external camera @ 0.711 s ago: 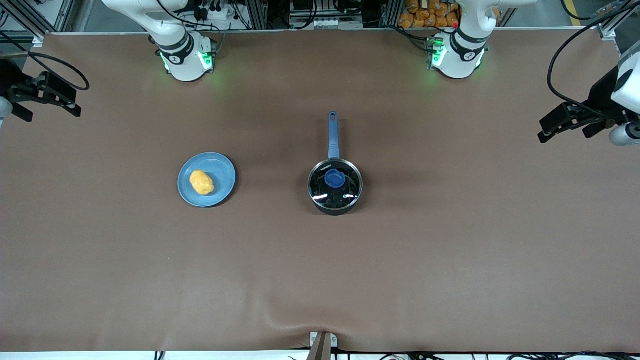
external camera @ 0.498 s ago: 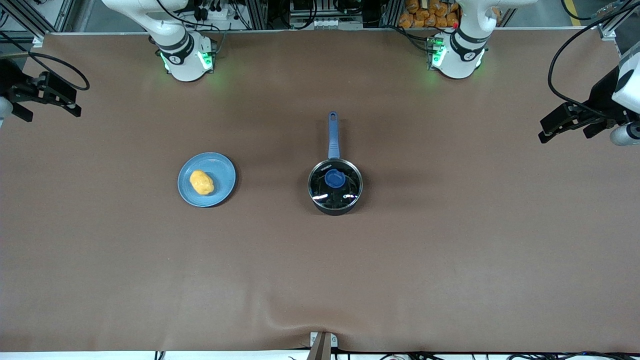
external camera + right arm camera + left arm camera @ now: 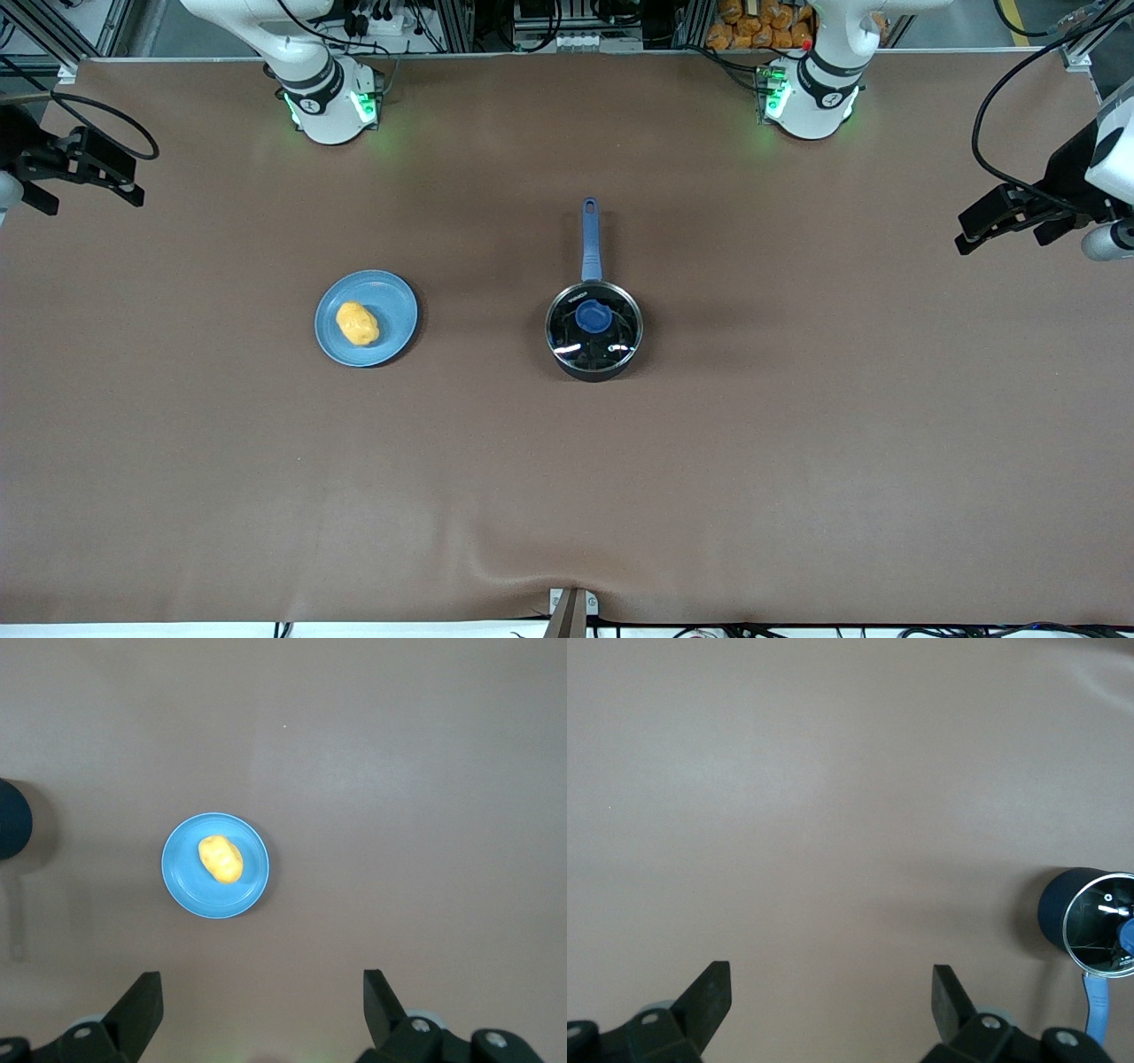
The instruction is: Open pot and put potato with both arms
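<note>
Hardly anything has shifted: left tool [image 3: 997, 219] and right tool [image 3: 84, 173] still hang wide open, empty, at the counter's [image 3: 567, 496] ends, pot [image 3: 594, 330] still lidded, potato [image 3: 357, 322] still on its plate [image 3: 394, 306].

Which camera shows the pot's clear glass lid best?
The front view: the whole clear glass lid with its blue knob sits on the black saucepan. The left wrist view cuts it off at the edge; the right wrist view shows none.

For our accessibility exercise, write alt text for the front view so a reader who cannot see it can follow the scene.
A brown table holds a black pot with its glass lid on, and a potato on a blue plate toward the right arm's end. The open left gripper and right gripper wait over the table's ends.
</note>
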`<state>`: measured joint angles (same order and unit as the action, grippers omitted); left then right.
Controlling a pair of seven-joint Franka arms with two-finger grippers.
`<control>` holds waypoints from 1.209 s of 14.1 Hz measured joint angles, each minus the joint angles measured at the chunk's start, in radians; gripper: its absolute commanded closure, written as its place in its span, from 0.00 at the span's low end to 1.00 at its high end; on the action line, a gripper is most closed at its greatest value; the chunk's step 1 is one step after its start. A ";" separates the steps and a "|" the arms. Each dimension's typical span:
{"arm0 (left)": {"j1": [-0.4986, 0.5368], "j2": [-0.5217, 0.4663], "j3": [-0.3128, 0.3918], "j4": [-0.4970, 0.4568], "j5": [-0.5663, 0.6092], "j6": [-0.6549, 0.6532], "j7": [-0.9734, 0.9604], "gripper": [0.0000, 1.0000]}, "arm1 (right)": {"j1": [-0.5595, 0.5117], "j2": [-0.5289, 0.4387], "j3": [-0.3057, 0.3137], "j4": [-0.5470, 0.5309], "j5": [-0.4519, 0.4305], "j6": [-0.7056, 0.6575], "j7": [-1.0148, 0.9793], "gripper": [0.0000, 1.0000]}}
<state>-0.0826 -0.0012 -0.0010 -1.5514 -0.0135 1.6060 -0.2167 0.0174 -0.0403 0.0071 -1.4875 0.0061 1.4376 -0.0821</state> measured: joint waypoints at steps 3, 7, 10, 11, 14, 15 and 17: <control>0.000 0.000 0.004 -0.007 -0.001 0.000 0.022 0.00 | 0.000 0.000 0.000 0.000 0.000 0.000 0.000 0.00; -0.001 -0.003 0.007 -0.007 -0.002 0.000 0.069 0.00 | 0.000 0.000 0.000 0.000 0.000 0.000 0.000 0.00; -0.002 -0.004 0.007 -0.008 -0.002 0.000 0.069 0.00 | 0.000 0.000 0.000 0.000 0.000 0.000 0.000 0.00; -0.002 -0.004 0.007 -0.008 -0.002 0.000 0.070 0.00 | 0.000 0.000 0.000 0.000 0.000 0.000 0.000 0.00; -0.002 -0.004 0.007 -0.009 -0.003 0.000 0.070 0.00 | 0.000 0.000 0.000 0.000 0.000 0.000 0.000 0.00; -0.002 -0.004 0.007 -0.009 -0.003 0.000 0.070 0.00 | 0.000 0.000 0.000 0.000 0.000 0.000 0.000 0.00; -0.002 -0.004 0.007 -0.009 -0.003 0.000 0.070 0.00 | 0.000 0.000 0.000 0.000 0.000 0.000 0.000 0.00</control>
<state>-0.0850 -0.0049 0.0063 -1.5606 -0.0160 1.6055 -0.1465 0.0174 -0.0403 0.0071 -1.4876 0.0061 1.4375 -0.0824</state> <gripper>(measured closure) 0.000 0.000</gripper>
